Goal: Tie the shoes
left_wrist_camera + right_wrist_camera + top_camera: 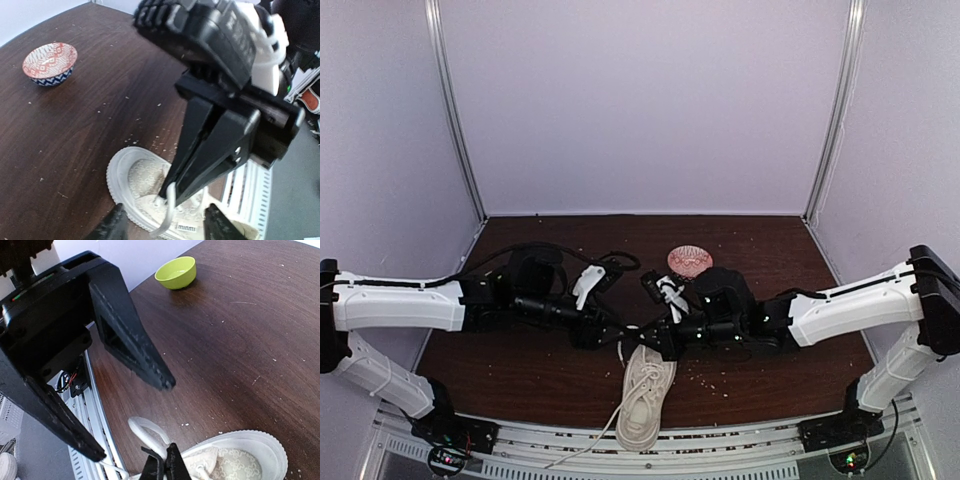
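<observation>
The cream sneaker (645, 395) lies at the table's front edge, toe towards the arms' bases. It also shows in the left wrist view (131, 176) and the right wrist view (245, 462). My right gripper (164, 460) is shut on a white lace loop (142, 429) just above the shoe's tongue; the left wrist view shows the same grip (170, 192). My left gripper (165, 215) is open, its fingers (135, 347) spread on either side of that loop without touching it. Both grippers meet over the shoe's heel end (638, 345).
A red-patterned bowl (688, 260) sits behind the grippers, also in the left wrist view (50, 61). A green bowl (176, 271) stands near the table's left edge. A loose lace (588, 438) trails over the metal rail (720, 440) at the front. Crumbs dot the dark wooden table (760, 245).
</observation>
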